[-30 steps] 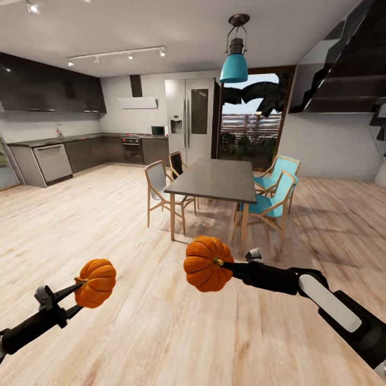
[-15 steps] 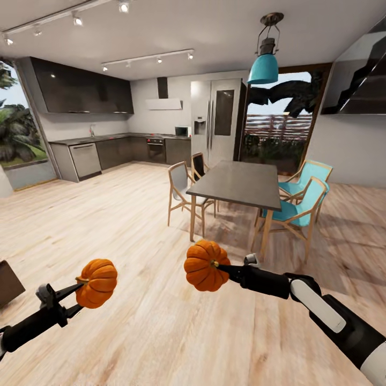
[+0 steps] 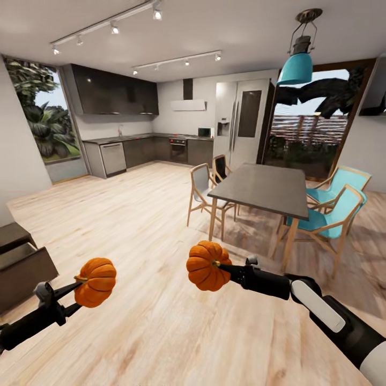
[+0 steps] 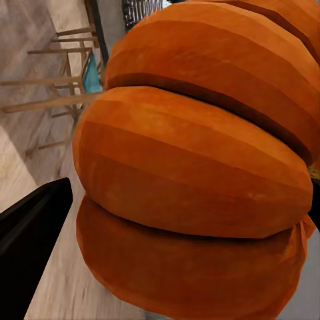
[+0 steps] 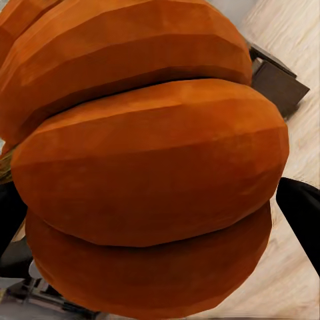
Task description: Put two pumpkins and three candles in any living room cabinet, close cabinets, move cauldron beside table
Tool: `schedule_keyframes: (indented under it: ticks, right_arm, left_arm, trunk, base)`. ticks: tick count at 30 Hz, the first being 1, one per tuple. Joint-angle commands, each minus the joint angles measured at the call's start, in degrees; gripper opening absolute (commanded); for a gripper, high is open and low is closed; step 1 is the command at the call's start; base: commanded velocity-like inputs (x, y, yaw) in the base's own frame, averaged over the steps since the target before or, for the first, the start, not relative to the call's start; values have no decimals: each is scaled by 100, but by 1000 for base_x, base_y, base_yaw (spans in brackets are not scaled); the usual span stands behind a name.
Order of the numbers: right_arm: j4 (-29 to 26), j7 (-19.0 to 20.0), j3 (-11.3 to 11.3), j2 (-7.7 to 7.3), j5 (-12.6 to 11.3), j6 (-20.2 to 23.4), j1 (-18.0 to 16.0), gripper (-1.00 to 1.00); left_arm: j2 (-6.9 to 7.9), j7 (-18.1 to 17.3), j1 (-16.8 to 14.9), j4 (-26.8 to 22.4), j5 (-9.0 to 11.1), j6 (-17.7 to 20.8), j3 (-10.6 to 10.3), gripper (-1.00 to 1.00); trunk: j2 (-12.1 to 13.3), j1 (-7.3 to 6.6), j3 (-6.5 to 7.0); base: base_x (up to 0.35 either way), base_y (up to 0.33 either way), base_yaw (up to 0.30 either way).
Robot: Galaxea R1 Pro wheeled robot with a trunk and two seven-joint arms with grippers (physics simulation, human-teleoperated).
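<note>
Both grippers loaded: left gripper [image 3: 79, 292] is clamped on a pumpkin [image 3: 96, 282], right gripper [image 3: 224, 266] is clamped on the second pumpkin [image 3: 207, 265]. Both pumpkins are carried in the air over the wood floor [image 3: 161, 332], well apart from each other. In the left wrist view the pumpkin [image 4: 200, 173] sits right against the lens, one dark finger [image 4: 30, 227] beside it; the right wrist view is the same with its pumpkin [image 5: 143, 167].

Cabinet [image 3: 21, 262] is at the head view's left edge: dark-brown low unit, top drawer looks pulled open. Dining table [image 3: 262, 187] and chairs sit ahead, kitchen behind.

Step in hand, as I read it: transit to the cabinet with both loads. To do it well: turn the base toward the cabinet, keep arms steady, no wrist swings, square up to the open drawer before lowering anything. Do one pumpkin at a time.

Orientation: pumpkins are squat and round, no real long axis. Each stem axis lies roughly horizontal, stem end facing back into its gripper, so the blossom end points forward and away from the robot.
</note>
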Motion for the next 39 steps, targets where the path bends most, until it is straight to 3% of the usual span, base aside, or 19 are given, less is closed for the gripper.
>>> schedule_keyframes:
  ticks: [1,39]
  right_arm:
    - [-6,7,4,-12,-73,34,-6,-100]
    - [-6,-12,8,-4,-71,43,-3,-100]
  left_arm:
    - [-5,-13,-10,-6,39,51,-13,-100]
    - [-28,-3,-10,-16,32,51,-79,-100]
  trunk:
    - [37,-23,13]
    - [1561,-857,695]
  base:
    - [0,0,275]
    - [0,0,275]
